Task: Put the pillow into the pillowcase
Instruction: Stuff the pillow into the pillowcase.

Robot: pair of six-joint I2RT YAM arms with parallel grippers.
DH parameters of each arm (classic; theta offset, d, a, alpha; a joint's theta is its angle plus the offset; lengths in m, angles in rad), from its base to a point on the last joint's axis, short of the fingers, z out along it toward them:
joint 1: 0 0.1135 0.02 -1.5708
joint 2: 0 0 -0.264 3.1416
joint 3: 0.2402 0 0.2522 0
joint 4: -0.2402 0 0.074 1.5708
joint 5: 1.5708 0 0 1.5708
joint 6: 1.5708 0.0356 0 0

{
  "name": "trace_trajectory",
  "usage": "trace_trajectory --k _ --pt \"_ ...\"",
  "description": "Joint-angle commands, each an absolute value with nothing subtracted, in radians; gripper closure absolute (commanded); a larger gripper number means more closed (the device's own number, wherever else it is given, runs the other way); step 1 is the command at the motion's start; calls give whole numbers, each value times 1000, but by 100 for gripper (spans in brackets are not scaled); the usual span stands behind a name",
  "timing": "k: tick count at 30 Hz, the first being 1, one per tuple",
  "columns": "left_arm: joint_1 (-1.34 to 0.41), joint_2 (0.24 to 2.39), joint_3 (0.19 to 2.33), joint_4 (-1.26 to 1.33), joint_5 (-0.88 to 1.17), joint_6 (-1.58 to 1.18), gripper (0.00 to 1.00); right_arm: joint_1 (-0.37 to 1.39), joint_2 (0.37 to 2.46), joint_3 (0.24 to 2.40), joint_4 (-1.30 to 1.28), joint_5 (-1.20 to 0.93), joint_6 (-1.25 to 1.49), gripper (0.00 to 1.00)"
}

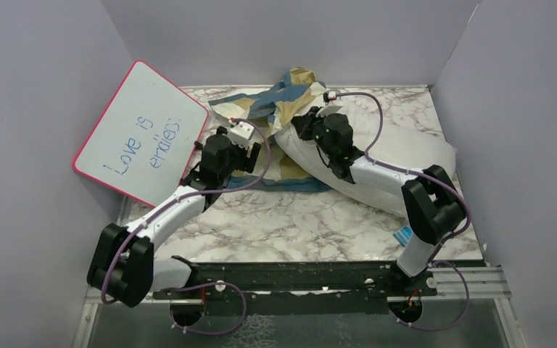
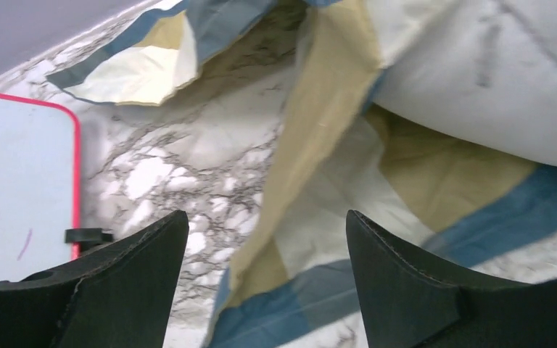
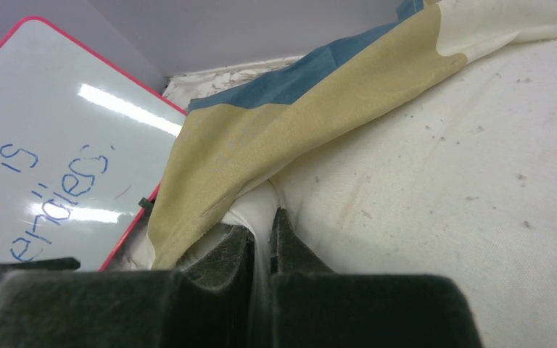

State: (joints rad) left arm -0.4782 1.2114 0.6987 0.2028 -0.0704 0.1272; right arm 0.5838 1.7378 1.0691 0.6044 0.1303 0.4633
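The white pillow (image 1: 377,156) lies slanted across the right half of the table, a small blue tag (image 1: 403,235) at its near corner. The blue, tan and cream checked pillowcase (image 1: 290,94) is crumpled at the back middle, partly under and over the pillow's left end. My right gripper (image 1: 301,125) is shut on a fold of the pillow's white fabric (image 3: 435,181) at that end; tan pillowcase cloth (image 3: 297,109) drapes just beyond the right gripper (image 3: 262,223). My left gripper (image 1: 260,154) hangs open above the pillowcase's left edge (image 2: 312,239), nothing between its fingers (image 2: 152,268).
A pink-rimmed whiteboard (image 1: 141,130) with blue writing leans at the left, close to the left arm. Grey walls close in the marble table (image 1: 290,225) on three sides. The black rail with the arm bases (image 1: 297,279) runs along the near edge.
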Motion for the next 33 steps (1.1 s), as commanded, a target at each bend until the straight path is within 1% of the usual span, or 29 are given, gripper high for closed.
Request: trace_trajectory --k 1,7,9,11,12,15,16,18,19,23,26,28,33 --pt "-409 1325 763 233 41 235 19 575 1676 1056 722 132 488 99" --pt "-397 1449 820 258 297 327 17 574 1655 1051 714 131 463 99" --pt "-397 1486 830 269 327 340 17 575 1653 1052 714 127 464 99" --pt "-397 1520 845 264 315 347 21 574 1653 1047 718 129 472 99" --pt "-397 1534 855 258 313 354 27 574 1653 1045 717 130 478 99" --pt "-397 1541 877 225 317 322 57 574 1654 1037 730 130 493 99" --pt "-397 1523 874 219 324 299 67 574 1656 1034 735 134 496 99" --pt "-401 1466 839 263 351 207 95 574 1663 1033 757 144 490 99" --pt "-408 1429 810 297 370 156 100 574 1669 1037 766 156 483 99" --pt "-472 1285 711 327 312 -50 100 574 1692 1061 785 244 474 99" --pt "-582 1211 615 367 269 -128 100 572 1710 1063 859 265 479 99" --pt "-649 1183 558 408 226 -198 100 573 1719 1060 917 278 501 99" --pt "-819 1181 457 482 12 -260 100 572 1737 1063 966 327 573 99"
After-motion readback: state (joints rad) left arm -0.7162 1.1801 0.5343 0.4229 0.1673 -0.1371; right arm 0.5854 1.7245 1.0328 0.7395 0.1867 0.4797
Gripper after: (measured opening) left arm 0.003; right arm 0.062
